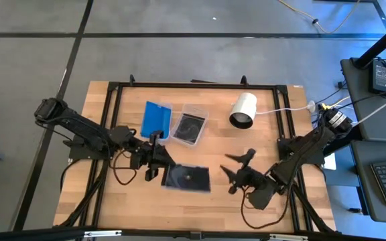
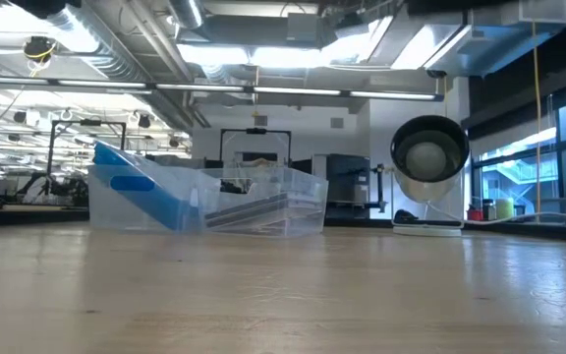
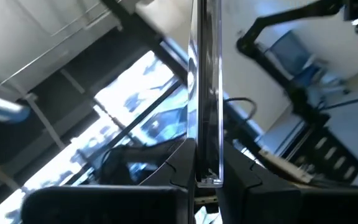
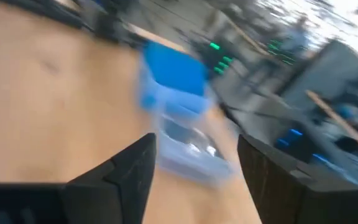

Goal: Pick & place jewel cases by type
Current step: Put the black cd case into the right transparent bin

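While the left claw (image 1: 158, 163) clenches a dark case (image 1: 187, 177) by its edge, the dark-case tub (image 1: 189, 127) lies just beyond; right claw (image 1: 236, 172) released.

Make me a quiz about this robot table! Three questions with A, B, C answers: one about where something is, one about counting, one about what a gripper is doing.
1. Where is the blue jewel case?
A) in a clear tub
B) on the floor
C) under the table

2. How many clear tubs stand on the table?
A) one
B) two
C) four

3. What is the left gripper doing?
A) hanging open
B) gripping a dark jewel case
C) resting flat on the wood

Answers:
1 A: the high view shows it leaning inside the tub.
2 B: two tubs sit side by side at the back.
3 B: its jaws are closed on the case's edge.
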You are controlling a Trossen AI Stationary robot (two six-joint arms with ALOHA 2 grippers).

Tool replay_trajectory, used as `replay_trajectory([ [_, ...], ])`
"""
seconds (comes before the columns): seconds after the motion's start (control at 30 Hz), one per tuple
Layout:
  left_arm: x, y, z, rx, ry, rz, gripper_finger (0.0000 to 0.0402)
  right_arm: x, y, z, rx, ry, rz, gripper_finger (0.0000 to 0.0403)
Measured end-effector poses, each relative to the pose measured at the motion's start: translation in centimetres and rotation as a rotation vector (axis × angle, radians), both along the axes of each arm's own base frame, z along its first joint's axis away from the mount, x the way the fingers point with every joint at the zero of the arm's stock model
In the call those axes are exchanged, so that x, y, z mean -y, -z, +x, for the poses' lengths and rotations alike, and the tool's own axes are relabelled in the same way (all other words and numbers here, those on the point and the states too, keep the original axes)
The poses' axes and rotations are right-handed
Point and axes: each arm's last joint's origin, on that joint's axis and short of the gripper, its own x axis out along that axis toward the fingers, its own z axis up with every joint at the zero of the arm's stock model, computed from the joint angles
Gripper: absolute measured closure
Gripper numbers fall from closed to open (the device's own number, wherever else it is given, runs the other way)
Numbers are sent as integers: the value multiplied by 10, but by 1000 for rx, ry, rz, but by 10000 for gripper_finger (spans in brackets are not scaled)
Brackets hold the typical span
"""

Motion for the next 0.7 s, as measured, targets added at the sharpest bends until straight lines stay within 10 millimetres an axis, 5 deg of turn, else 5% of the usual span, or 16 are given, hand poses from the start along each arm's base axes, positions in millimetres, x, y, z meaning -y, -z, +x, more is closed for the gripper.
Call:
replay_trajectory([
  [0.3, 4, -5, -5, 71, 204, 48, 370, 12, -16, 29, 249, -451, 54, 174],
  [0.5, 8, -11, -10, 146, 273, 49, 365, 39, -19, 41, 418, -848, -201, 174],
  [0.7, 14, -13, -13, 168, 299, 42, 369, 58, -34, 79, 491, -823, -314, 174],
])
